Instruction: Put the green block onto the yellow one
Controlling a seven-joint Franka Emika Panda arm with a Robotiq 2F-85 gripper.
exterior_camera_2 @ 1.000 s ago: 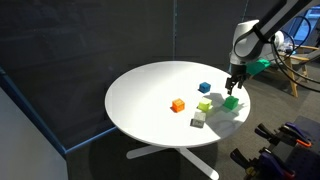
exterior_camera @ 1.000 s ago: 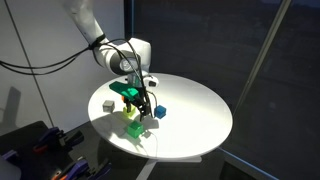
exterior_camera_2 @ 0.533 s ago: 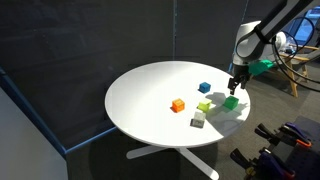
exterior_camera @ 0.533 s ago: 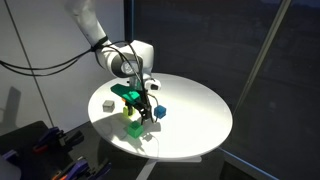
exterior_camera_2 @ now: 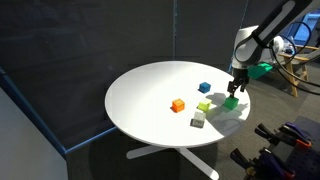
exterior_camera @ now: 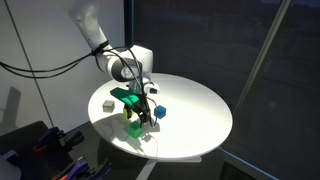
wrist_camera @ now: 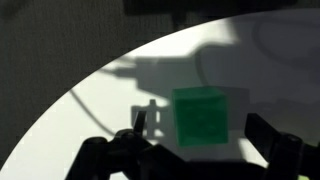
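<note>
Right now the pincer (exterior_camera_2: 234, 92) hangs low over the green block (wrist_camera: 203, 115), jaws spread wide on either side, seemingly not touching it. That block sits on the white worktop (exterior_camera_2: 150, 90) near its edge, just beside the yellow one (exterior_camera_2: 204, 106); an orange cube (exterior_camera_2: 177, 105) lies farther along.

We take this for a lab: dark screens (exterior_camera_2: 60, 40) enclose a round white tabletop (exterior_camera_2: 140, 95), and loose cables (exterior_camera: 30, 66) trail nearby.
</note>
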